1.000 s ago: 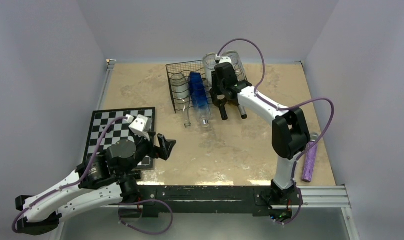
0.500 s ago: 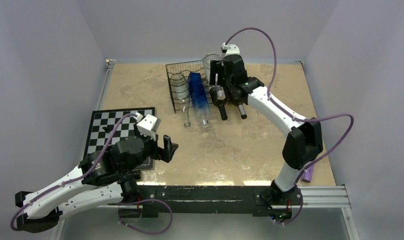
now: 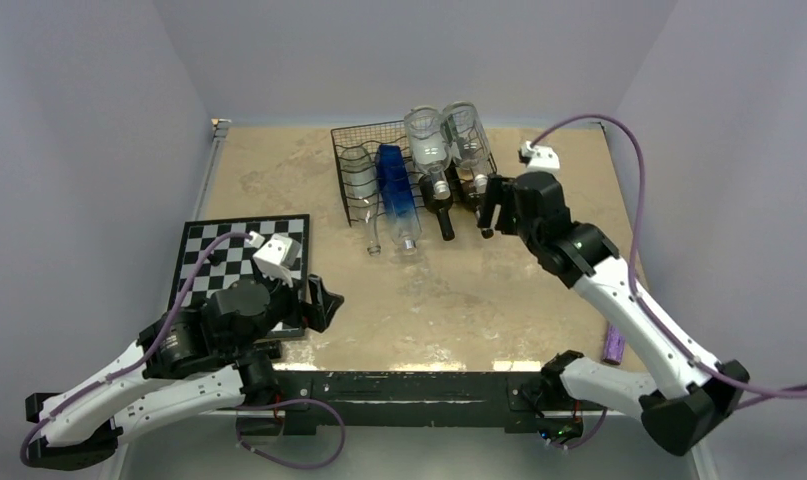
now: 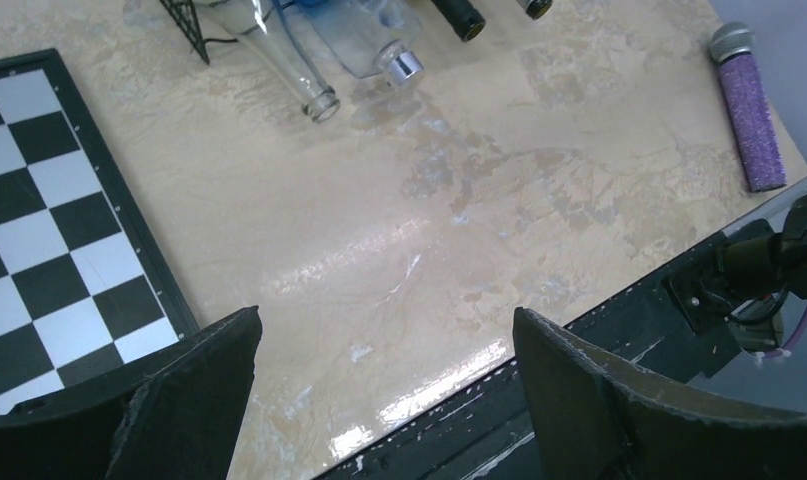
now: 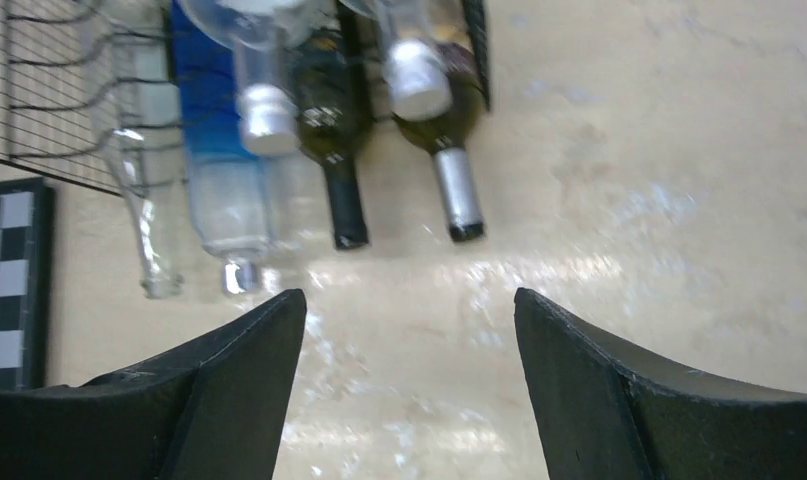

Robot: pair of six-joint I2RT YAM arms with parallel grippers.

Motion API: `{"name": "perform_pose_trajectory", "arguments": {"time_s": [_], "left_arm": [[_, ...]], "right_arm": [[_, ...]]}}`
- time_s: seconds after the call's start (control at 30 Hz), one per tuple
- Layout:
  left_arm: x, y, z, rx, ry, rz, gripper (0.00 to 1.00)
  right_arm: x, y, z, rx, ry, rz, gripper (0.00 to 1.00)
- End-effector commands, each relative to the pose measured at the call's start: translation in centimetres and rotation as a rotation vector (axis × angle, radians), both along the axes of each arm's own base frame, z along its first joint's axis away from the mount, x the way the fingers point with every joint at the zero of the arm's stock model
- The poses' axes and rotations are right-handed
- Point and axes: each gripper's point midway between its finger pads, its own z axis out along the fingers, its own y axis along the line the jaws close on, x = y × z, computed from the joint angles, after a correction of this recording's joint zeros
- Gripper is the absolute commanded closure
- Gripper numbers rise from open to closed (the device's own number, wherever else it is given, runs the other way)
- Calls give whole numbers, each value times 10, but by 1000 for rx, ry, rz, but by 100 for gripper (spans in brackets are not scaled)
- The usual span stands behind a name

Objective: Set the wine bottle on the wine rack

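Note:
The black wire wine rack [image 3: 371, 140] stands at the back of the table and holds several bottles lying down. Two clear wine bottles [image 3: 426, 142] with silver caps rest on its upper tier. Below lie a clear bottle [image 3: 359, 185], a blue one [image 3: 397, 195] and two dark ones [image 3: 442, 208]. My right gripper [image 3: 487, 208] hovers just right of the dark bottles' necks, open and empty. In the right wrist view the right gripper [image 5: 409, 300] faces the capped clear bottle [image 5: 264, 110] and the rack [image 5: 39, 120]. My left gripper [image 3: 321, 300] is open near the chessboard [image 3: 234, 255].
A purple cylinder [image 3: 614, 345] lies at the right front edge, seen also in the left wrist view as the purple cylinder [image 4: 749, 110]. The chessboard [image 4: 49, 250] lies at the left. The table's black front rail [image 4: 539, 400] runs under the left gripper [image 4: 384, 320].
My right gripper has opened and pulled back from the rack's upper tier, up and to the right; the clear bottles stay there. The left arm shifted slightly.

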Motion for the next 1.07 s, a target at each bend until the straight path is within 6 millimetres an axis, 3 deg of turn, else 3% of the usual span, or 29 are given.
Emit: {"name": "perform_pose_trajectory", "arguments": {"time_s": [0.0,0.13,0.33,0.47,0.67,1.03], "left_arm": [[-5,21,-3,-11,69,91,1],[-16,27,3,-60,78,65,1],[-22,50,17,-69,53,86,1],[-24,62,24,-44,42,101,1],[-25,76,40,-68,1,121,1],[-24,82,45,-71,-4,144,1]], "right_arm": [[-46,-51,-15,-6,30,-175,20],[-90,-73,-7,13,-4,-140,20],[-149,-75,11,118,-104,56,19],[-176,-82,20,146,-125,105,19],[-198,-91,31,154,-160,136,19],[-205,-94,34,156,-175,148,19]]}}
